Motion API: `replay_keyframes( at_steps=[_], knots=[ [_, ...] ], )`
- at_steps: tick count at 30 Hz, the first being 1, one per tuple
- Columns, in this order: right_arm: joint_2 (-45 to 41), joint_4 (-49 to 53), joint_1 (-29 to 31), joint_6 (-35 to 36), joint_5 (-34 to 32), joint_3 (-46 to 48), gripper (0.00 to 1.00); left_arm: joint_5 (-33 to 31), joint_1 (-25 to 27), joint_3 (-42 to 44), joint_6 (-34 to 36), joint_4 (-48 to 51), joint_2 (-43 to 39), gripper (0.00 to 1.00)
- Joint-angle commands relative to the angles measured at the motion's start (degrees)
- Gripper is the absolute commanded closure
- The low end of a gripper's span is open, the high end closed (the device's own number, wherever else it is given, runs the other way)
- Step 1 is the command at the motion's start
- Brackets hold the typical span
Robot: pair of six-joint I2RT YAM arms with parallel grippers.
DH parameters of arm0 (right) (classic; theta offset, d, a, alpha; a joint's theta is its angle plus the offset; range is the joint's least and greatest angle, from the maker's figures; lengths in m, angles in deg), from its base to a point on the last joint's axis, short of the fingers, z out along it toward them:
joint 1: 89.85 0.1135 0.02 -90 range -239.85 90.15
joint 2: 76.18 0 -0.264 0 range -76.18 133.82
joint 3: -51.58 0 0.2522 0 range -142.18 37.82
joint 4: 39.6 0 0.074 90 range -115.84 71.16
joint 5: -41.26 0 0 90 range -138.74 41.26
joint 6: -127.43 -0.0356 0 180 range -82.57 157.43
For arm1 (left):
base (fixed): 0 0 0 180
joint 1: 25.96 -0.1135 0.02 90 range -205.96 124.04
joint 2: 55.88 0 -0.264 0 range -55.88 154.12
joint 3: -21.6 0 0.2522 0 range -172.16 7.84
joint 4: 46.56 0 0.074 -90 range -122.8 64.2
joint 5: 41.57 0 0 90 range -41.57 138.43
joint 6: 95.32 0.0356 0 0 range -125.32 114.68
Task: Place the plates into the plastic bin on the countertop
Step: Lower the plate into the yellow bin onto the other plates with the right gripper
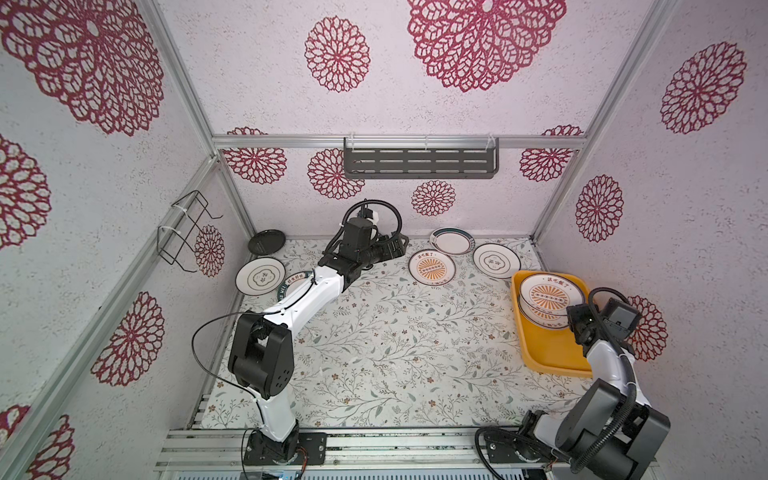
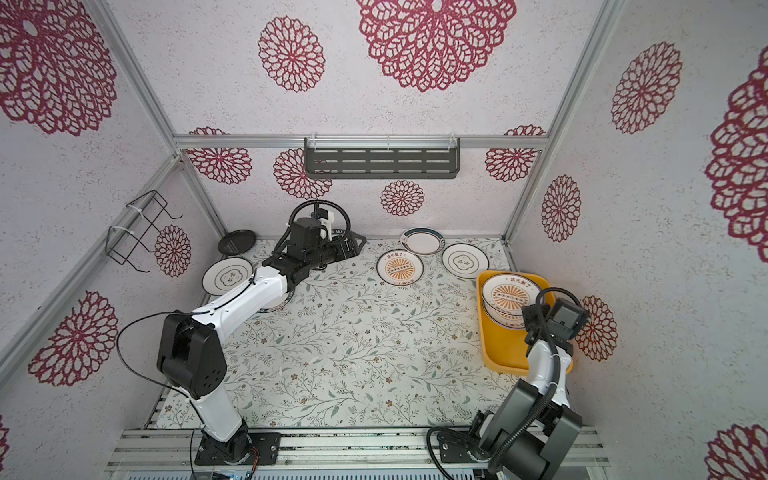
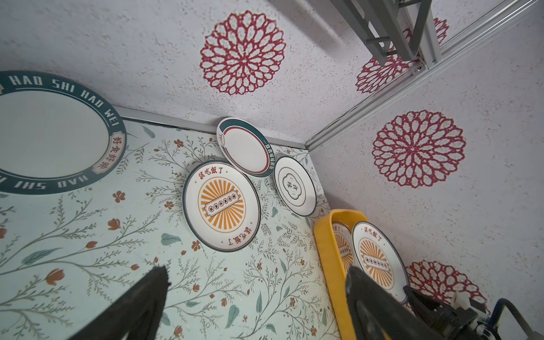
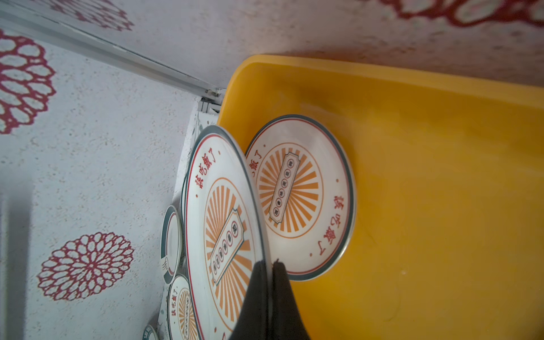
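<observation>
Right gripper (image 4: 269,265), fingers clenched on the rim of a tilted white round plate with orange sunburst centre (image 4: 223,220), holds it over the far end of the shallow yellow-orange plastic bin (image 1: 552,353) at right in both top views, overlapping a like plate (image 4: 300,200) flat inside; the bin's near half is bare. Left gripper (image 3: 256,270), fingers spread and empty, hovers mid-frame by the back wall (image 1: 478,208); the leaf-printed white countertop (image 1: 395,345) is open through its middle, loose plates (image 1: 431,267) lining its far edge.
</observation>
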Motion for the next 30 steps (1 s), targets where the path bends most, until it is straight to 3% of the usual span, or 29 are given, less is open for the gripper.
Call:
replay_keyframes(
  at_steps=[1,22,30],
  knots=[
    [0.01,-6.41,-0.90,-1.67,-0.64,-0.51,1.00,1.47,-0.69,-2.95,-0.41,-1.66,2.00,0.03],
    [15.74,-16.30,-1.45,-1.51,-2.20,-0.71,1.00,0.03,-2.13,-7.02,-3.98,-3.59,7.59,0.03],
    [19.87,-14.67,-0.83,0.32,-1.04,-3.78,1.00,-0.21,-2.68,-10.33,-4.64,-2.23,11.52,0.03]
  ],
)
